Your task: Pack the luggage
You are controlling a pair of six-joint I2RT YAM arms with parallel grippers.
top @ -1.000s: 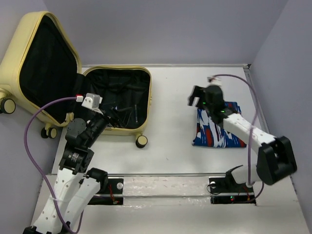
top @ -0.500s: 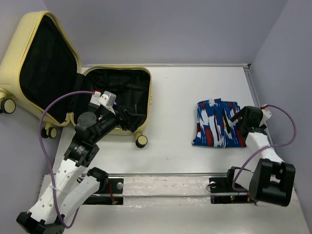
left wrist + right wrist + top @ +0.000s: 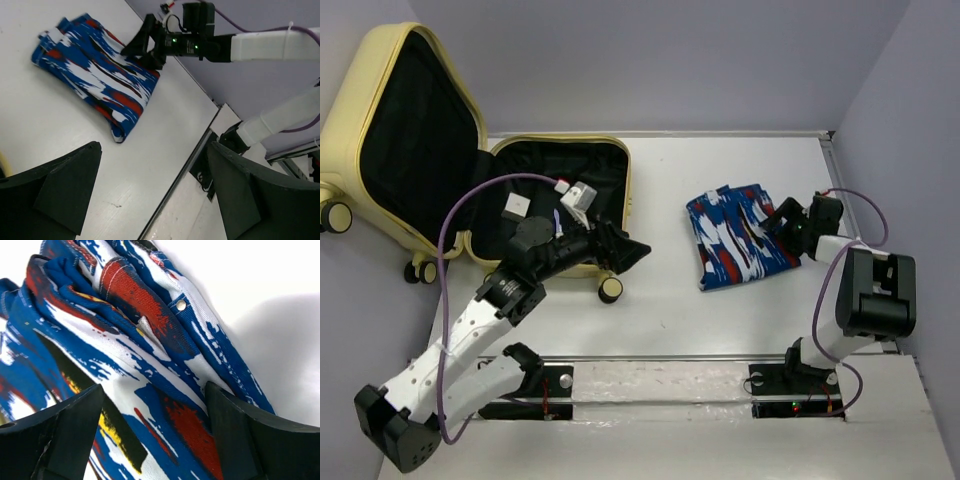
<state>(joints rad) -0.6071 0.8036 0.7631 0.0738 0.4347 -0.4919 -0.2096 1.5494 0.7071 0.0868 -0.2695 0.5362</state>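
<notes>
Left gripper (image 3: 632, 253): out past the suitcase's front wheel (image 3: 611, 289), high over the table (image 3: 670, 320), fingers spread wide with nothing between them. Its wrist cam looks straight at the cloth, so it reads as moving in to take hold of the left side.

Folded patterned cloth (image 3: 735, 238): flat on the table, right of centre, well apart from the suitcase.

Right gripper (image 3: 782, 222): at the cloth's right edge, jaws wide open. Wrist cam shows fabric folds filling the gap between the fingers (image 3: 55, 430), but nothing is clamped. Can't tell if the pads touch the cloth.

Suitcase (image 3: 625, 190): far left, open, lid propped up, black-lined lower half lying flat and facing up.

Step in hand, my read: grab the cloth. To do it well:
- push in deeper so the jaws catch all layers, not just the top fold
- close fully before lifting
- lift high enough to clear the suitcase rim
- left arm is heading for the cloth too, so coordinate
</notes>
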